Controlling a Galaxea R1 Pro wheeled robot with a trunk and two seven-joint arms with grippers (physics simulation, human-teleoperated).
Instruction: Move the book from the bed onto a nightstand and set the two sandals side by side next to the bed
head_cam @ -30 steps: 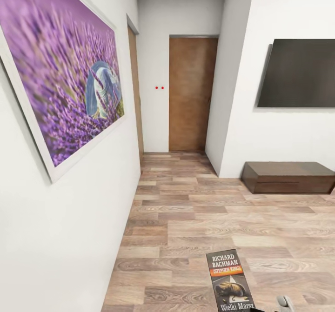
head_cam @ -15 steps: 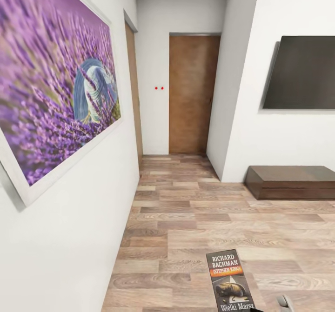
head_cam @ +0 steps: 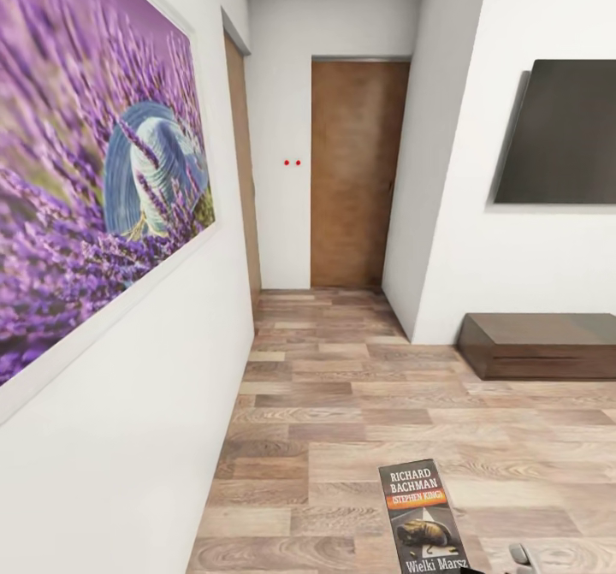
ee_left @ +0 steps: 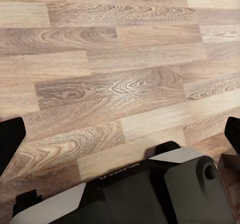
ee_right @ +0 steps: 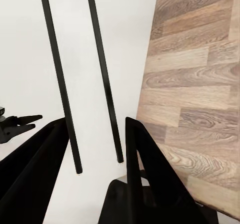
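Two black fingers of the left gripper (ee_left: 122, 129) sit at opposite edges of the left wrist view, spread wide apart, with nothing between them. Behind them: light brown wood-plank floor (ee_left: 110, 58); below them: the grey-and-black robot body (ee_left: 150, 194).

Right gripper (ee_right: 96, 121): two black fingers visible, with a gap between them. In the gap is the book seen edge-on, its white pages between two thin dark covers (ee_right: 102, 73). The book is held between the fingers.

Head view: the thin dark paperback book with white "Richard Bachman" lettering and an orange band (head_cam: 423, 518) is at the bottom edge, right of centre. Its cover faces the camera, it is tilted, and its lower end is cut off by the frame. The right gripper holds it. A small grey part (head_cam: 522, 557) sits just to the right of the book, also at the bottom edge.

Surroundings: the large white-framed purple lavender picture (head_cam: 94, 180) is on the left wall. The brown wooden door (head_cam: 355, 172) is at the far end of the passage, with two red dots (head_cam: 293, 162) on the white wall beside it. The large black wall screen (head_cam: 560, 133) is on the right wall, and the long low dark-brown bench (head_cam: 539, 346) stands on the floor beneath it.
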